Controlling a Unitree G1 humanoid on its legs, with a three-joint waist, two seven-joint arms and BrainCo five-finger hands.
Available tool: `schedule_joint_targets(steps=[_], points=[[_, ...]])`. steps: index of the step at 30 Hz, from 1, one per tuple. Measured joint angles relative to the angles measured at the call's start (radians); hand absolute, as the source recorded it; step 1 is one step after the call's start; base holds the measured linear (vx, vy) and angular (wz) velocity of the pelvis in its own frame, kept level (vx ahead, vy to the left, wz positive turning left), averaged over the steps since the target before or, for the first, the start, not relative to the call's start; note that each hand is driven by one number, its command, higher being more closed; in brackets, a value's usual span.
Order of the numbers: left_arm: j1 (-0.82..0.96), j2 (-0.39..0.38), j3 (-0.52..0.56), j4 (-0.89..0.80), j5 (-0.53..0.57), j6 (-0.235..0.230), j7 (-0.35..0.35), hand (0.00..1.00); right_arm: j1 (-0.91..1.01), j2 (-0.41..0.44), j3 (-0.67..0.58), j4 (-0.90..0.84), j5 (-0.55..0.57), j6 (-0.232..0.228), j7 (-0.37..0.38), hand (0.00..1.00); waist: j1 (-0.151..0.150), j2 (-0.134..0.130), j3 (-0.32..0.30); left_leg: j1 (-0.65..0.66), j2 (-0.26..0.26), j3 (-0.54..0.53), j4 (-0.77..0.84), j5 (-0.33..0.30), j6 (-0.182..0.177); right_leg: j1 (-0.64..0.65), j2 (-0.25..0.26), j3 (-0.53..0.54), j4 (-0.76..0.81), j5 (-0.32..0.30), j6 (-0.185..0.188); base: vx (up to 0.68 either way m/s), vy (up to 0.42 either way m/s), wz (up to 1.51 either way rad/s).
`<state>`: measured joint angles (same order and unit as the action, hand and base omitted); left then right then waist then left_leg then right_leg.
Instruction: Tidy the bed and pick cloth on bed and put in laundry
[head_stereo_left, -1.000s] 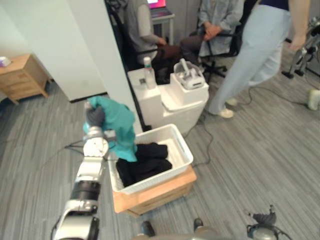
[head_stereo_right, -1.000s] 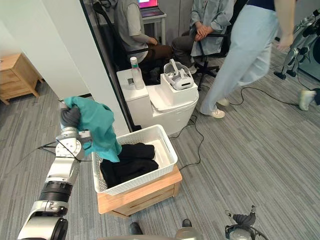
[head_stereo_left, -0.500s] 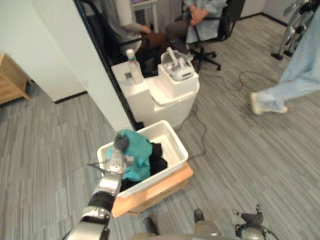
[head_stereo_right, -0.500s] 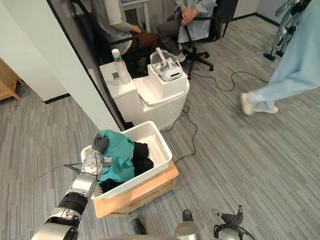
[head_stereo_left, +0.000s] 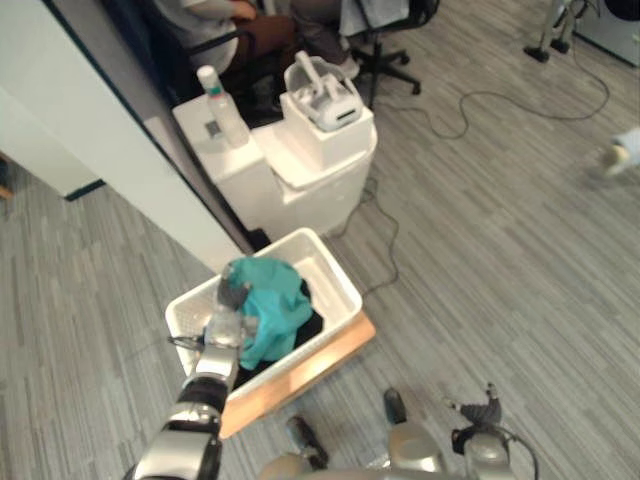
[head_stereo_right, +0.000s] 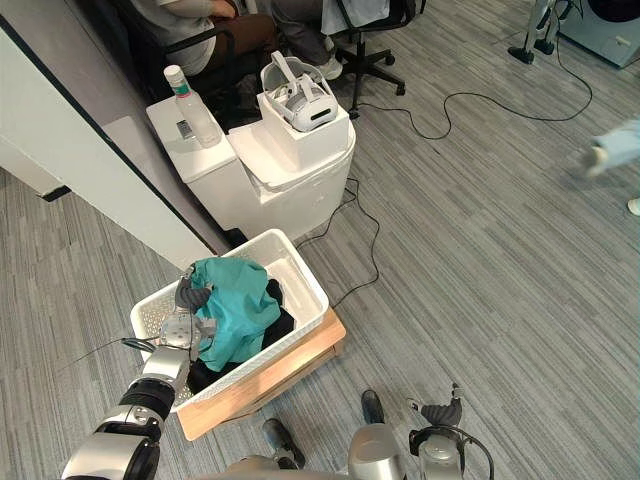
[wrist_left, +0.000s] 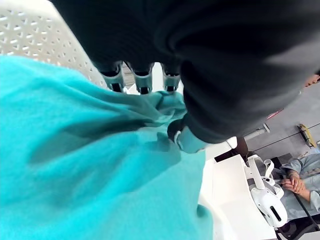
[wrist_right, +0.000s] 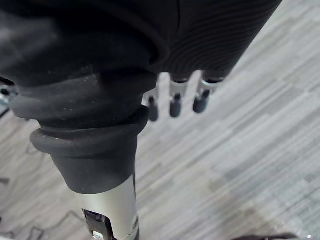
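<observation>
Lets go of a crumpled teal fabric cloth (head_stereo_right: 235, 305) with the left hand (head_stereo_right: 186, 296), low inside a white perforated plastic laundry basket (head_stereo_right: 300, 264). Shows, in the left wrist view, the fingers (wrist_left: 143, 82) and the thumb (wrist_left: 181, 139) spread apart at that cloth, so letting go of the fabric. Has the cloth lying in the basket, heaped over its middle and left part, on top of a pile of black clothing (head_stereo_right: 280, 320) peeking out along the cloth's right and near edges. Rests the basket on a low light wooden crate (head_stereo_right: 290, 360), itself standing on the grey striped floor (head_stereo_right: 480, 250). Lets the right hand (head_stereo_right: 441, 411) hang low at the right side, well apart from the basket, holding nothing, fingers (wrist_right: 173, 106) loosely straight and slightly apart above the floor. Beyond the basket, a white two-block cabinet (head_stereo_right: 290, 180), with a clear plastic bottle (head_stereo_right: 190, 105) upright on the left block and a white headset (head_stereo_right: 298, 95) on a white box on the right block. Farther back, seated people (head_stereo_right: 210, 18) on dark chairs.
</observation>
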<state>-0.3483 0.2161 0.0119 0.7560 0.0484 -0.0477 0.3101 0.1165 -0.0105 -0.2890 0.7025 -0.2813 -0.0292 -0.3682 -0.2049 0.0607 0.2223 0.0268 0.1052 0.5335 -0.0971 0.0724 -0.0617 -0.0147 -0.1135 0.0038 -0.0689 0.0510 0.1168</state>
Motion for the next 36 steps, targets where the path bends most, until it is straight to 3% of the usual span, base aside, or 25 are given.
schedule_joint_targets(steps=[7,16,20,25,32,36], points=[[0.019,-0.007,0.001,-0.158,-0.158,-0.033,-0.006,0.0,0.001,-0.01,0.039,0.0,0.0,0.0,0.002,0.0,0.01,0.0,0.0,0.011,-0.005,-0.023,-0.001,0.001,0.001,0.025,-0.01,-0.025,0.001,-0.001,0.0,-0.04,-0.003,0.11],[0.074,-0.004,0.006,-0.351,-0.207,-0.06,-0.031,0.0,-0.004,-0.022,0.044,-0.001,0.001,0.008,0.023,0.0,0.056,0.0,-0.001,0.038,-0.008,-0.071,-0.005,0.001,0.001,0.078,-0.013,-0.068,-0.001,-0.012,0.002,-0.02,-0.006,0.16],[0.097,0.001,0.051,-0.426,-0.262,-0.076,-0.048,0.0,-0.004,-0.036,0.043,0.001,0.001,0.013,0.029,0.0,0.056,0.0,-0.003,0.047,-0.019,-0.119,-0.005,0.004,0.005,0.117,-0.023,-0.117,-0.001,-0.025,0.007,0.01,0.001,0.33],[0.14,0.029,0.126,-0.487,-0.372,-0.119,-0.047,0.0,-0.031,-0.044,0.042,0.033,0.013,0.017,0.045,0.0,0.086,-0.003,-0.011,0.056,-0.024,-0.145,-0.005,0.006,0.008,0.143,-0.026,-0.146,-0.001,-0.032,0.007,0.0,0.003,0.17],[0.337,0.006,0.269,-0.452,-0.455,-0.138,-0.044,0.0,-0.043,-0.056,0.041,0.101,0.017,0.018,0.069,0.0,0.12,-0.008,-0.028,0.068,-0.024,-0.195,-0.005,0.01,0.006,0.185,-0.023,-0.197,-0.001,-0.048,0.004,0.0,-0.018,0.24],[0.422,-0.019,0.363,-0.268,-0.531,-0.13,-0.046,0.0,-0.048,-0.06,0.031,0.137,0.017,0.032,0.086,0.0,0.155,-0.015,-0.035,0.07,-0.023,-0.223,-0.005,0.011,0.005,0.205,-0.019,-0.228,-0.001,-0.056,-0.001,-0.01,-0.021,0.24]])
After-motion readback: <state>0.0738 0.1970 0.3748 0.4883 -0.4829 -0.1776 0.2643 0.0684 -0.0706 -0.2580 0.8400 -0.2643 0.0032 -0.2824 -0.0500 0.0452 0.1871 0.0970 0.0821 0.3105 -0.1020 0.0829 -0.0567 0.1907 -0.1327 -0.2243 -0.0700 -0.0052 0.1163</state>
